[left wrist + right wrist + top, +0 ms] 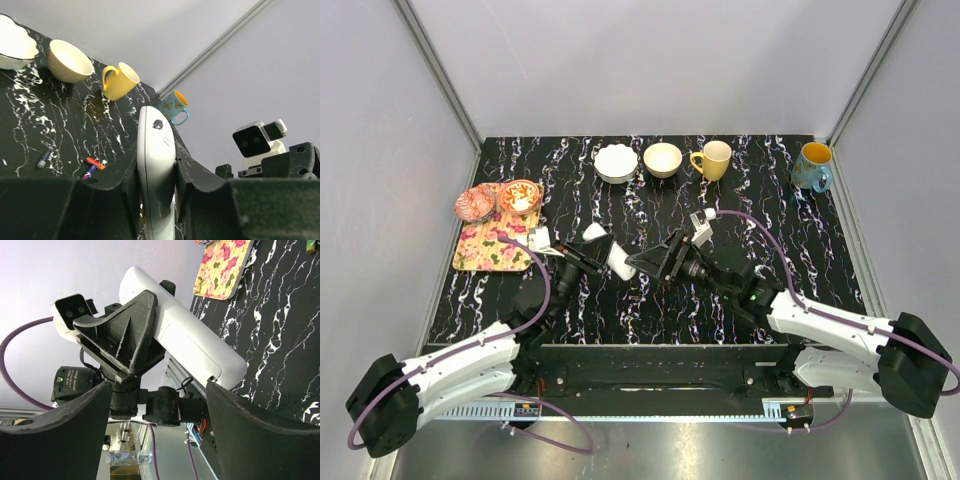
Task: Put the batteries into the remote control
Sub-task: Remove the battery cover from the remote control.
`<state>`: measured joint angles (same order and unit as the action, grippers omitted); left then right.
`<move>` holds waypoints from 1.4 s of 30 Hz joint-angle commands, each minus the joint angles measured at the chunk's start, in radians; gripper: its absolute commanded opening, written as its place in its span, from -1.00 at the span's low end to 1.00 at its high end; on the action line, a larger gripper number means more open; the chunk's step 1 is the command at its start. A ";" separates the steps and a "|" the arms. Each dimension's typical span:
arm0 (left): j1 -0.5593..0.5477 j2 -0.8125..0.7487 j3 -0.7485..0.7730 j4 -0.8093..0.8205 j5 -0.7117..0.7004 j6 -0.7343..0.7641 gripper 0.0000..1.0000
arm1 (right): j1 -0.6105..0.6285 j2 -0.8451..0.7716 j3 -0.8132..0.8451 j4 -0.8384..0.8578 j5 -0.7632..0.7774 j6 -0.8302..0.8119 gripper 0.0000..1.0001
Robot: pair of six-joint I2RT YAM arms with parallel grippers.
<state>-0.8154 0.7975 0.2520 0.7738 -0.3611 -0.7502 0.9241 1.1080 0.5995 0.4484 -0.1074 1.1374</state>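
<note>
Left jaws clench the remote control mid-length, above the bench. Right jaws gape, released, just right of it. Batteries lie on the bench.

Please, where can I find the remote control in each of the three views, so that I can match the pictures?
Top external: remote control, white, just left of centre, in the left gripper.
Left wrist: bottom centre, standing up between the closed jaws.
Right wrist: centre, slanting from upper left to lower right.
Shared landmark: the left gripper clamped on it, seen in all three.
</note>
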 commanded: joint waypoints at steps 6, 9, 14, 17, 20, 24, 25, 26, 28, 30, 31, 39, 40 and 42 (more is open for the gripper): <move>-0.011 -0.023 0.033 0.058 -0.091 0.068 -1.00 | 0.005 0.039 -0.004 0.102 -0.029 0.062 0.58; -0.013 -0.024 0.029 0.073 -0.091 0.061 -1.00 | 0.005 0.056 -0.004 0.110 -0.037 0.078 0.56; -0.014 -0.030 0.026 0.091 -0.076 0.061 -1.00 | 0.005 0.090 -0.015 0.144 -0.051 0.107 0.53; -0.016 -0.032 0.021 0.105 -0.064 0.063 -1.00 | 0.004 0.099 -0.012 0.147 -0.052 0.107 0.52; -0.014 -0.029 0.016 0.113 -0.056 0.064 -1.00 | 0.005 0.102 -0.010 0.145 -0.051 0.105 0.52; -0.024 -0.026 0.012 0.119 -0.053 0.078 -1.00 | 0.004 0.099 -0.009 0.150 -0.044 0.102 0.51; -0.024 -0.027 0.010 0.120 -0.053 0.083 -1.00 | 0.004 0.099 -0.006 0.148 -0.043 0.102 0.50; -0.027 -0.027 0.009 0.120 -0.056 0.084 -1.00 | 0.004 0.101 -0.004 0.145 -0.043 0.099 0.50; -0.028 -0.029 0.006 0.122 -0.055 0.089 -1.00 | 0.002 0.098 -0.001 0.139 -0.040 0.096 0.50; -0.031 -0.029 0.007 0.119 -0.056 0.097 -1.00 | 0.002 0.096 -0.003 0.141 -0.038 0.094 0.50; -0.034 -0.030 0.007 0.117 -0.058 0.100 -1.00 | 0.002 0.095 -0.006 0.145 -0.035 0.093 0.50; -0.044 -0.027 0.009 0.085 -0.084 0.127 -1.00 | 0.002 0.082 -0.003 0.135 -0.029 0.082 0.50; -0.045 -0.027 0.009 0.084 -0.087 0.130 -1.00 | 0.001 0.081 -0.004 0.136 -0.029 0.082 0.50; -0.045 -0.027 0.007 0.079 -0.095 0.132 -1.00 | 0.001 0.082 -0.001 0.130 -0.029 0.082 0.50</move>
<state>-0.8520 0.7849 0.2520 0.8082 -0.4309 -0.6437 0.9241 1.2114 0.5865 0.5400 -0.1436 1.2316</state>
